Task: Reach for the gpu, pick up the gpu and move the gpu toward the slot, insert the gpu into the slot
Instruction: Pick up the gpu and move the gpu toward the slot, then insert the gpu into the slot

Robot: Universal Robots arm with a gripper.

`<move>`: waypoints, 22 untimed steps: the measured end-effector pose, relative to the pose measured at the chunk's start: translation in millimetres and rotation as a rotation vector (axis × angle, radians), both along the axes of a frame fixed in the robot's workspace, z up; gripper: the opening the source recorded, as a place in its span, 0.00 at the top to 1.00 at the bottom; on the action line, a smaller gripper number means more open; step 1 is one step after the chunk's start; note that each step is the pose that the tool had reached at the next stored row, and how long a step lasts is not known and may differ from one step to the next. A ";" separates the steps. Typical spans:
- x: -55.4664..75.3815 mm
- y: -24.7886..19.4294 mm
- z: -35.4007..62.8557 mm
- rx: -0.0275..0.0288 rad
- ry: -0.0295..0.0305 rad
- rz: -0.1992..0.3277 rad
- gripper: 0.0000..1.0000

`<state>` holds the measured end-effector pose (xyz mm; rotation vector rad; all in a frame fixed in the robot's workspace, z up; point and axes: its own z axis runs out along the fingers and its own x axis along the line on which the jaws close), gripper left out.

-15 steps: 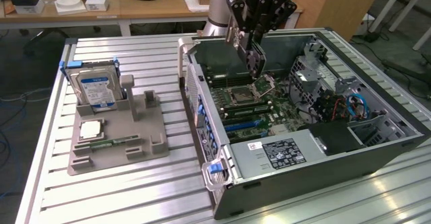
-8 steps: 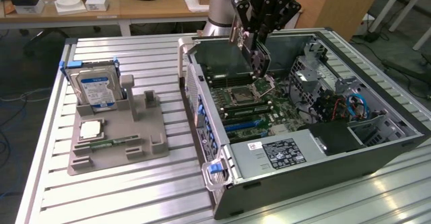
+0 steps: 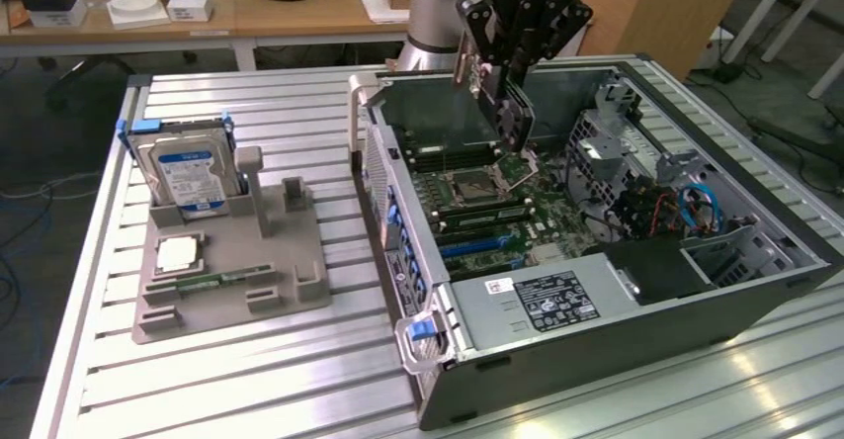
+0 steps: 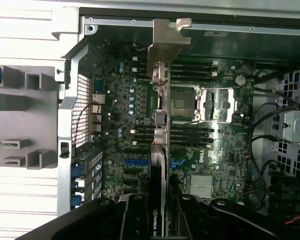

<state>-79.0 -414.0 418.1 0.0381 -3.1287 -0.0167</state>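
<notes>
The claw (image 3: 505, 71) pinches the gpu (image 3: 512, 123) by its upper edge, in the upper centre of the exterior view. The card hangs edge-down above the motherboard (image 3: 528, 212) of the open computer case (image 3: 594, 360).

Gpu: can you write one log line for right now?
gripper: shut on gpu | gpu: held above motherboard inside open case | inserted: not yet

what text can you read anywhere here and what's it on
"ROBOTIQ": on the end effector, which grips the gpu.
"DELL": sideways on the motherboard.
Too small or blurred to read: the labels on the hard drive and the power supply.
"NVIDIA": on the gpu's edge.
</notes>
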 end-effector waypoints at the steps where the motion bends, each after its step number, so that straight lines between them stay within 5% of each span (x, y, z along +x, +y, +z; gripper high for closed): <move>1: 0.0 0.0 0.0 0.0000 -0.0001 0.000 0.74; 14: 0.0 0.0 0.0 0.0000 0.0000 0.004 0.74; 22: 0.0 0.0 0.0 0.0000 -0.0001 0.114 0.74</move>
